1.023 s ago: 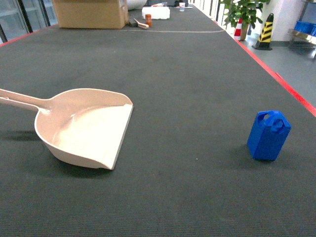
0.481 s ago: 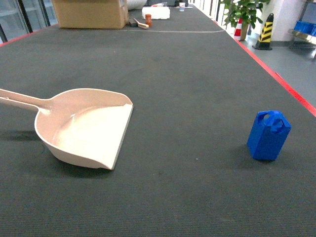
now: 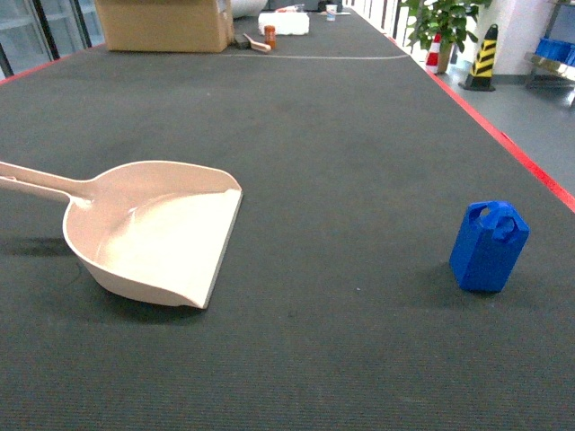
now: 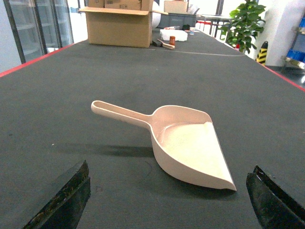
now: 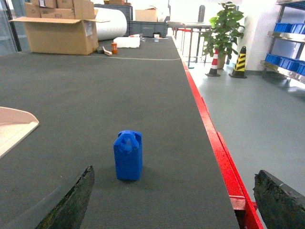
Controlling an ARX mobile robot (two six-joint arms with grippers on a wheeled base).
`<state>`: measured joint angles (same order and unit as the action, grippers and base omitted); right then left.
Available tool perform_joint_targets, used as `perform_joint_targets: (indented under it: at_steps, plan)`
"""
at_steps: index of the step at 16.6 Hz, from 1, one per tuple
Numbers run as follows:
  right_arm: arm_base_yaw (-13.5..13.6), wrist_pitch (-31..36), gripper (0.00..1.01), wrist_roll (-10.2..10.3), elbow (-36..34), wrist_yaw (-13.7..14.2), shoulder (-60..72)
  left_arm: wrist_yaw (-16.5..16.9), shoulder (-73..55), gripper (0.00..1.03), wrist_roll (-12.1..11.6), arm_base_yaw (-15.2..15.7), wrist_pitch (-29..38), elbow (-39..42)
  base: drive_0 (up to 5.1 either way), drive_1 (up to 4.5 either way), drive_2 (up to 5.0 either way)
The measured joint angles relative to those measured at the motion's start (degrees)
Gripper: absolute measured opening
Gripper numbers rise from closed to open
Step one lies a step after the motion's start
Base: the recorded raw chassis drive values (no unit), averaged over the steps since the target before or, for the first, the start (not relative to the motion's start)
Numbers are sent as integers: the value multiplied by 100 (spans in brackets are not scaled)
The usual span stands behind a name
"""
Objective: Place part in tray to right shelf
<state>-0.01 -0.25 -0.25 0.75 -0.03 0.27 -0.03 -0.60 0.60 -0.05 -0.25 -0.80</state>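
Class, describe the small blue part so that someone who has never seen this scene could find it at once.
Start at the long dark mat with the red edge. The blue part stands upright near that edge, well to the right of the beige scoop. It is the only bright blue block on the mat, with a looped top.

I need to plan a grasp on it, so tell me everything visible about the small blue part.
The part is a small bright-blue blocky piece that looks like plastic, with flat sides and a rounded top end pierced by holes that form a loop. It stands upright on the dark ribbed table surface, near the table's red right edge. Nothing else touches it. The right gripper faces it with fingers spread wide apart; the tray lies well to its left.
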Motion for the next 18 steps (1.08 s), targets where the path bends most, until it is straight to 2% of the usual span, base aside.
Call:
perform_joint_targets:
  at_steps: [18]
  plan:
    - [0, 2, 98, 2, 0, 0, 0, 0, 0, 98, 0, 0, 0, 0, 0, 0, 0]
